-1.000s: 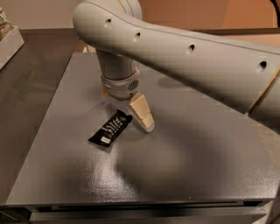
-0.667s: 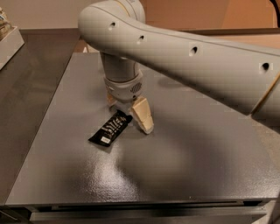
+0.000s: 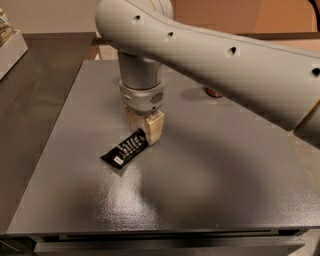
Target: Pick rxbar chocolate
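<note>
Grey and matte, the bench (image 3: 210,190) fills most of the camera view, with a soft patch of glare on its near half and a thin lip along its front edge at the bottom. To its left runs a darker surface (image 3: 30,110) with a brownish sheen, and on that, in the top left corner, the slanted side of a pale tray (image 3: 11,50) shows. Behind the bench stands a warm beige wall (image 3: 220,15). A thick, pale grey arm (image 3: 225,60) comes in from the right edge and sweeps up to the top centre, with small dark holes spaced along its shell. There it turns straight down into a round wrist (image 3: 141,85) ringed by a ribbed collar. Below the collar sits the end effector (image 3: 144,131), tan in colour and lowered to the bench top left of centre. Whether it is open or closed, and whether it has hold of anything, I cannot tell. The rxbar chocolate (image 3: 124,150) lies flat on the bench just in front of the end effector, set on a diagonal. Its upper right end meets the tan tip, while its lower left end points toward the near left corner. White lettering runs along the black wrapper, and a small white label patch sits near the lower left end. Farther back, a small reddish object (image 3: 214,92) peeks out from under the arm — too much of it is hidden to say what it is. The arm's broad shadow falls on the bench to the right of the bar.
</note>
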You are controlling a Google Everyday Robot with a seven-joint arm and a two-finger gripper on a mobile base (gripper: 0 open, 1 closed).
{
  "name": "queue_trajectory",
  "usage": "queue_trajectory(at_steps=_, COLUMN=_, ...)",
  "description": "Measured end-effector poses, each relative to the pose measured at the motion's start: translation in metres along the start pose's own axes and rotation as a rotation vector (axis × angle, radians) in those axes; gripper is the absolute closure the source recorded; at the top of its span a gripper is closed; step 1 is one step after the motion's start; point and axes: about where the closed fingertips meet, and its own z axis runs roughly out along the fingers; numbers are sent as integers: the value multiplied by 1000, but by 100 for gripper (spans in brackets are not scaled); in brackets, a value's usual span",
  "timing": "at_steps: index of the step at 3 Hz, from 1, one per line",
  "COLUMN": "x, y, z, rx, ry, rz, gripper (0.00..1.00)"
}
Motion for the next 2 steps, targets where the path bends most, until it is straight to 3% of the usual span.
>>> queue_trajectory(at_steps=1, x=-7, y=-1, z=-13, rx=18, ry=-28, rz=-3, gripper=85)
queue_trajectory(at_steps=2, x=-11, y=-2, z=-24, rx=33, ry=-45, rz=-1, gripper=100)
